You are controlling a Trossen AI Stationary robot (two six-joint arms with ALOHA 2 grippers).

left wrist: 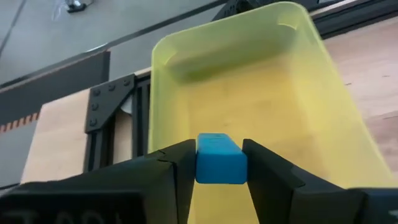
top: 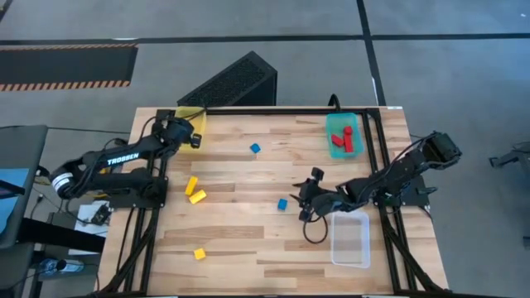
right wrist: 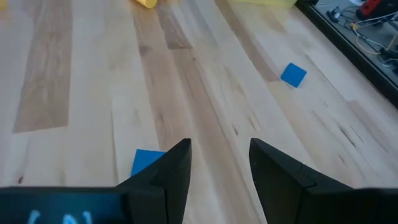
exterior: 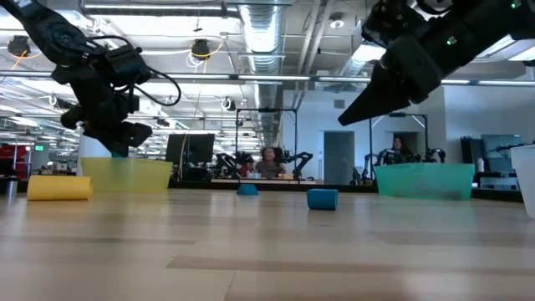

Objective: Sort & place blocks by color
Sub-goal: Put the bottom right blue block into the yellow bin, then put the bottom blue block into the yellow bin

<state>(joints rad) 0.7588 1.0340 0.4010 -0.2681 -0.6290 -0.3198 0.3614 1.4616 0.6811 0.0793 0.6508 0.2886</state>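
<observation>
My left gripper [top: 189, 132] hangs over the yellow bin [left wrist: 249, 93] at the table's far left corner, shut on a blue block [left wrist: 220, 163]. My right gripper [right wrist: 219, 155] is partly open and well above the table's middle right; a second blue block [right wrist: 147, 162] lies flat on the wood just outside one of its fingers, also seen from above as the blue block [top: 282, 204]. A third blue block [top: 255, 148] lies farther off. Three yellow blocks [top: 195, 190] [top: 199, 254] lie on the left half. Red blocks [top: 344, 142] sit in the teal bin [top: 333, 124]. My left gripper pinches the blue block by two opposite side faces [left wrist: 200, 163] between its two fingers. The block's end face shows between the fingertips. It is lifted clear, held above the inside of the yellow bin.
A clear bin [top: 350, 238] stands at the near right, close to my right arm. A black perforated box [top: 232, 83] lies beyond the far edge. The wood between the yellow blocks and the blue ones is bare.
</observation>
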